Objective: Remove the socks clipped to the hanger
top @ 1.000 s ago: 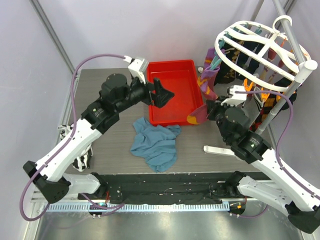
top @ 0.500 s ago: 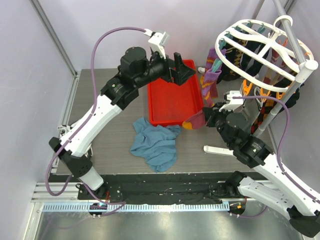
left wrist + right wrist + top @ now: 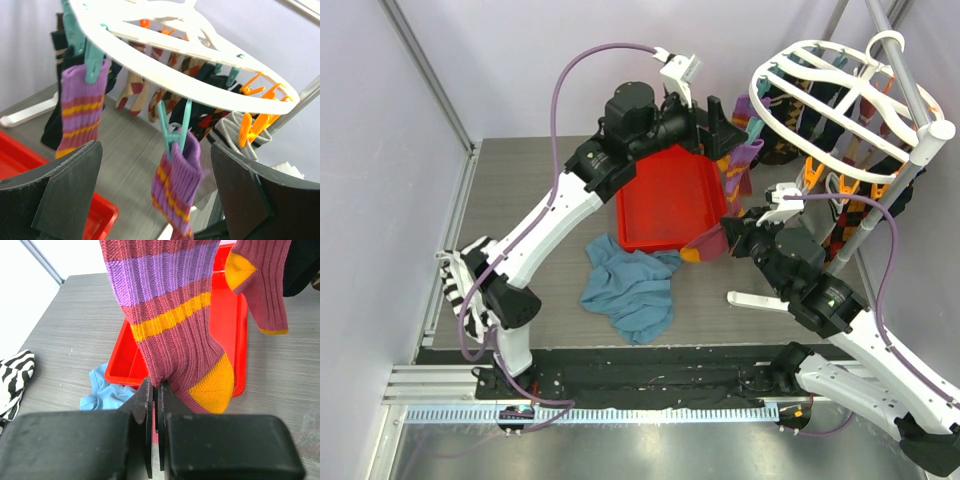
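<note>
**A:** From above first. Where is the hanger?

**B:** The hanger is at the far right. Its white oval frame is raised on a pole over the table, and socks dangle under it. The left pincer is held high just beside the frame's left end, fingers spread, with nothing in them.

**A:** And the other arm?

**B:** The right pincer is held well above the table, by the near right corner of the red tray. It is pinching a striped sock, whose orange patch hangs over the tray's rim. A blue cloth lies on the table against the tray's near edge.

**A:** The left wrist camera?

**B:** Its two fingers stand wide apart at the bottom of the view. Beyond them the hanger's rim slants across. A purple sock hangs from a teal clip on the left. A middle sock with the same stripes hangs from another teal clip, and its lower end runs out of the frame. Orange clips and a grey sock are at the right, with argyle socks further back.

**A:** The right wrist camera?

**B:** The jaws are pressed together on the striped sock's lower edge, right beside its orange patch. The sock rises past the top of the frame, so I cannot tell whether a clip holds it. A neighbouring sock hangs at the upper right. Behind are the tray and the blue cloth, and a black-and-white cloth lies at the far left.
</note>
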Controlling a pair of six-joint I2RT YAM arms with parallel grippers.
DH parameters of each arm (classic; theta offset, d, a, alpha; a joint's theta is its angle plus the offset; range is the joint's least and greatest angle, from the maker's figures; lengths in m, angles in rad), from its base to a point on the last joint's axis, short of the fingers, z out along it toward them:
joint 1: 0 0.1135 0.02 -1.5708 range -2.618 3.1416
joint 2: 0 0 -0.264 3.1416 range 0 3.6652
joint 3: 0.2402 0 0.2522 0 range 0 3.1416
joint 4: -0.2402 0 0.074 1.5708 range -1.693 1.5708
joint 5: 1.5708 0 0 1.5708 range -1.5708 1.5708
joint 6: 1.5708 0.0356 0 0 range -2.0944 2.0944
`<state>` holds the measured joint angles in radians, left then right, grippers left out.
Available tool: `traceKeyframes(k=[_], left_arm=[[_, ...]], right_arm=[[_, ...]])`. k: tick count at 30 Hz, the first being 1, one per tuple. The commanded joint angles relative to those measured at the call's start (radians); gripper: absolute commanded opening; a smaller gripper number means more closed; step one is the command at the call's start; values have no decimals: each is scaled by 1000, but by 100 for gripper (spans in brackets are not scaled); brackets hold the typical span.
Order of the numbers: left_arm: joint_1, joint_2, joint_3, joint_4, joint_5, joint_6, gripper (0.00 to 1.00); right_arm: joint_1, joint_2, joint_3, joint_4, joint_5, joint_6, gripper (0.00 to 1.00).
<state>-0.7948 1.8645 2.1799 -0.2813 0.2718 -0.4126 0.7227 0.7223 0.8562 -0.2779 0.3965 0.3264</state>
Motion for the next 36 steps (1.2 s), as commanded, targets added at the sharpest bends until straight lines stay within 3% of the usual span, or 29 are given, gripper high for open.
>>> traceKeyframes(k=[1, 11, 20, 26, 29, 30, 33, 36], left_arm=[[-9, 62, 112, 54, 29, -23, 94], [-32, 154, 205, 90, 21, -46, 89], [-50, 190, 228, 145, 32, -66, 76], [-55, 194, 228, 160, 40, -71, 44], [-54, 196, 228, 165, 38, -78, 26], [-55, 197, 228, 165, 38, -81, 15], [-55, 200, 225, 163, 37, -88, 1], [-54, 202, 222, 156, 23, -86, 0]], right_arm=[[3, -26, 15, 16, -33, -16, 1], [1, -67, 21, 13, -38, -27, 1], [3, -78, 14, -6, -38, -40, 1], [1, -92, 9, -9, -27, -43, 1], [1, -96, -2, -15, -27, -47, 1], [1, -96, -6, -17, -27, -47, 1], [1, -113, -29, -33, -27, -46, 1], [3, -129, -52, -55, -51, -47, 1]])
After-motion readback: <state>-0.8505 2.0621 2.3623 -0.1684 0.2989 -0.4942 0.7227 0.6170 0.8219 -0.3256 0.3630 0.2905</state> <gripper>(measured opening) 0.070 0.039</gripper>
